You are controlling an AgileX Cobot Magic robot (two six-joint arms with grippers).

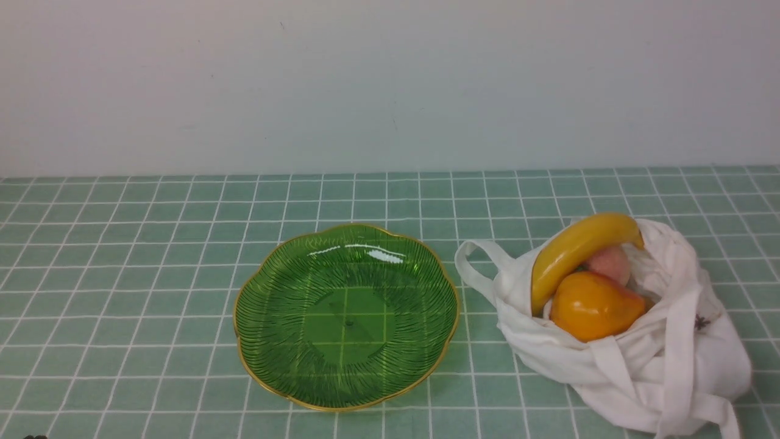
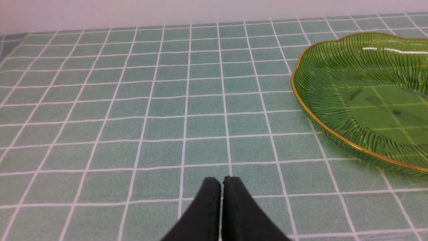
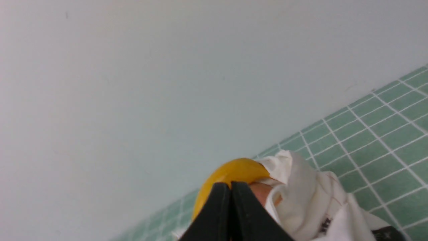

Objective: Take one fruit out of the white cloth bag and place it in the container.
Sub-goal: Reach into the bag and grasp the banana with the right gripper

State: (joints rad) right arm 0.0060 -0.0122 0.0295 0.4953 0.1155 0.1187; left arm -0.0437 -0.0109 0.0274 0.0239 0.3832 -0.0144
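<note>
I read left jaws and right jaws both pressed together, empty. The long curved yellow banana (image 3: 234,169) lies just beyond the right jaws, in the mouth of the soft white cloth bag (image 3: 311,194). The shallow green gold-rimmed dish (image 2: 321,77) sits ahead and rightward of the left jaws.

A plain pale wall (image 1: 390,85) stands at the far side; a green tablecloth (image 1: 122,274) checked with thin white lines runs from it to the near edge; soft, even light.

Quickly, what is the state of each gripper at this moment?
Left gripper: closed, holding nothing.
Right gripper: closed, holding nothing.
</note>
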